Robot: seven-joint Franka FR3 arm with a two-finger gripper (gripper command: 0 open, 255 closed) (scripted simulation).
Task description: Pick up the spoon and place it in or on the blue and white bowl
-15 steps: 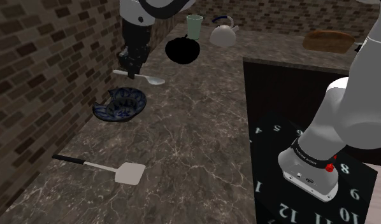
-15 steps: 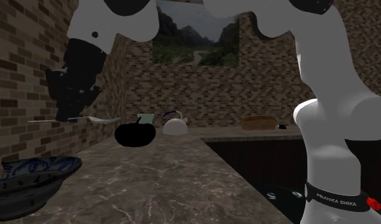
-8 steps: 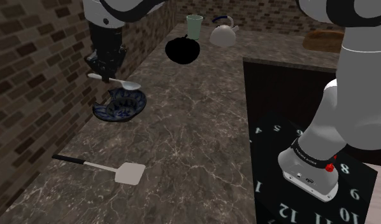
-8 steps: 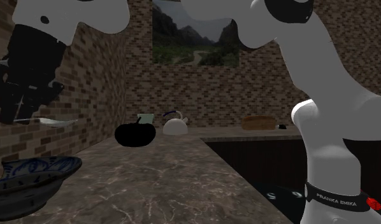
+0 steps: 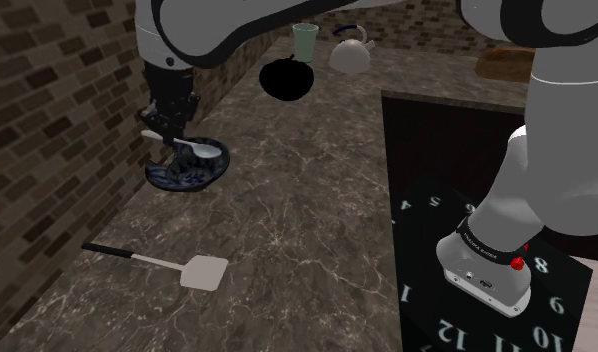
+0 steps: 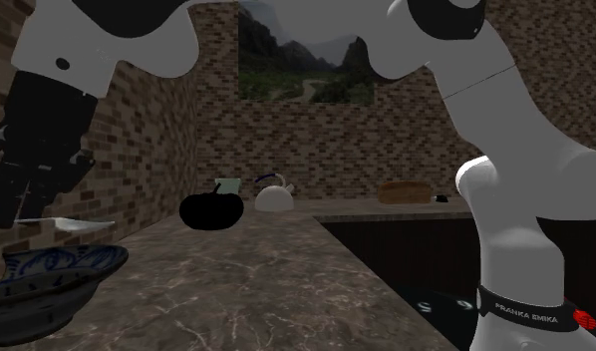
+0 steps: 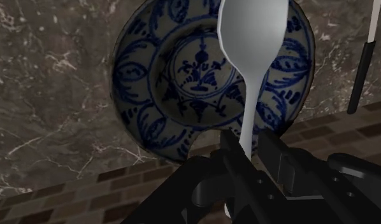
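Observation:
A blue and white patterned bowl (image 5: 187,168) sits on the dark marbled counter by the brick wall, toward the shoulder view's left. My black gripper (image 5: 165,134) hangs just above its wall-side rim, shut on the handle of a pale spoon (image 5: 190,148). The spoon's head reaches out over the bowl's hollow. In the wrist view the spoon (image 7: 251,57) runs from between the fingers (image 7: 237,167) across the middle of the bowl (image 7: 164,95). The second exterior view has the spoon (image 6: 72,223) level a little above the bowl (image 6: 47,281), held by the gripper (image 6: 25,212).
A spatula (image 5: 172,266) with a black handle lies on the counter nearer the camera than the bowl. At the back stand a black pot (image 5: 287,78), a pale green cup (image 5: 305,41) and a white kettle (image 5: 350,52). A dark clock-face surface (image 5: 457,210) lies beside the stand.
The gripper carried the spoon toward the shoulder view's left and down, from beyond the bowl to just above it. The spoon's head now hangs over the bowl's hollow.

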